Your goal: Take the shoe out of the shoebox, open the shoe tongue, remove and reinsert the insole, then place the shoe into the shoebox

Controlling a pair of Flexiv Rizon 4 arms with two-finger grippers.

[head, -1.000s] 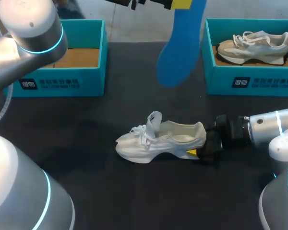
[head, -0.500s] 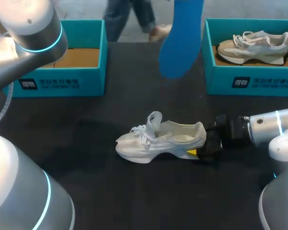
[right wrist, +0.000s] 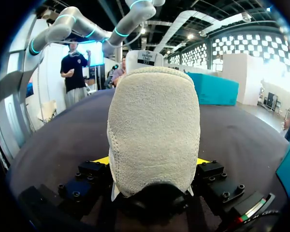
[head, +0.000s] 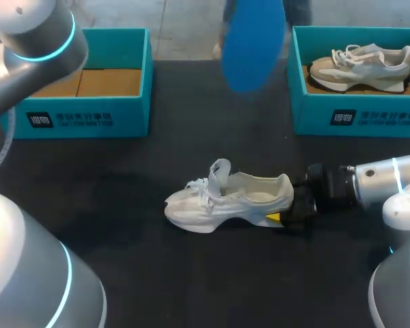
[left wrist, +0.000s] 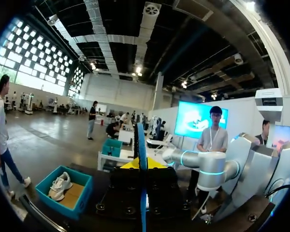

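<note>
Since earlier: blue insole [head: 253,48] risen higher, shifted slightly left; left arm [head: 34,37] drawn up and leftward.

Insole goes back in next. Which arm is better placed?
Left. The left gripper is shut on the blue insole, held up over the far side of the table. The right gripper is shut on the white shoe at its heel, so it likely should just steady it.

Teal box [head: 307,113] far R on blk table [head: 191,273], w/ beige sneaker [head: 361,68] inside.
</note>
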